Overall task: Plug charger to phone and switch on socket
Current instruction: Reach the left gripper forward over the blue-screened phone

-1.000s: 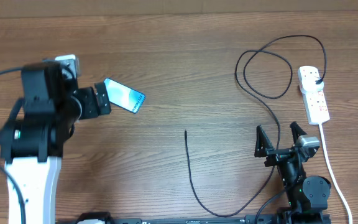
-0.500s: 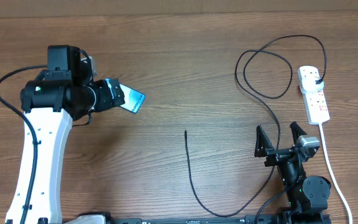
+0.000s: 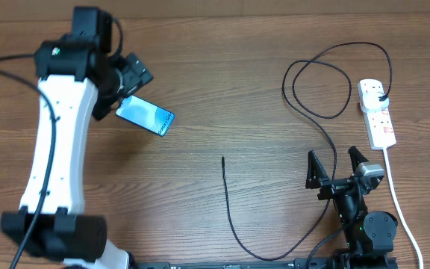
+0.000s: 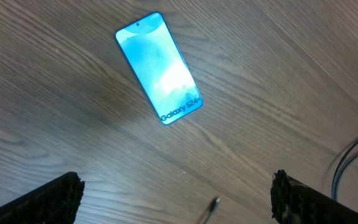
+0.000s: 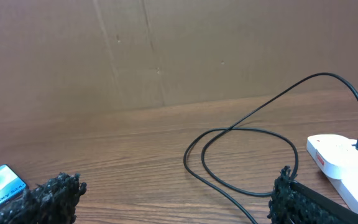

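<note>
The phone lies diagonally, Galaxy end seemingly toward the charger tip; both jaws released.

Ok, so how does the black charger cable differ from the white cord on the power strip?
The charger cable is black and thin; the white cord is thicker. The charger cable curls in a loop and winds across the table, its free tip lying loose mid-table; the white cord runs nearly straight from the power strip toward the robot's edge. Both join the power strip and lie on the table.
</note>
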Available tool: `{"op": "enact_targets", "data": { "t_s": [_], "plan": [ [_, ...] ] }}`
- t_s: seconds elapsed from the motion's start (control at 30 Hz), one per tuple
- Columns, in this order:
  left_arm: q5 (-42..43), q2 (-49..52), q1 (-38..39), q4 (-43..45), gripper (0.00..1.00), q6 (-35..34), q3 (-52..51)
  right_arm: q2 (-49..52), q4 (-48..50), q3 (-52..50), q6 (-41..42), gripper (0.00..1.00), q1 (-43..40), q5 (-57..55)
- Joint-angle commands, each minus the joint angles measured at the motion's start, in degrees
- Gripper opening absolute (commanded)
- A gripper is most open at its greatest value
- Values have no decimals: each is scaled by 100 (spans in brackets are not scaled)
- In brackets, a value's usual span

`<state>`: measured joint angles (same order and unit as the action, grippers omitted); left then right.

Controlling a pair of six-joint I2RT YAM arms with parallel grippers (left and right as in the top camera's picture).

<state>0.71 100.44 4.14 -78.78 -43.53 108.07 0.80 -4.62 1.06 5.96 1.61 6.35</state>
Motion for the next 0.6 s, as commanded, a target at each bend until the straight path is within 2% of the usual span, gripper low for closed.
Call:
{"op": "enact_targets", "data": {
  "t_s": [0.0, 0.17, 0.57],
  "plan": [
    [-339, 505, 118, -162, 100, -896, 597, -63, 22, -61, 4, 100, 31, -74],
    [-411, 955, 118, -170, 100, -1580, 680, -63, 22, -61, 4, 100, 31, -74],
    [-363, 2044, 125, -59, 100, -1585, 678, -63, 22, -61, 4, 100, 31, -74]
  ]
}}
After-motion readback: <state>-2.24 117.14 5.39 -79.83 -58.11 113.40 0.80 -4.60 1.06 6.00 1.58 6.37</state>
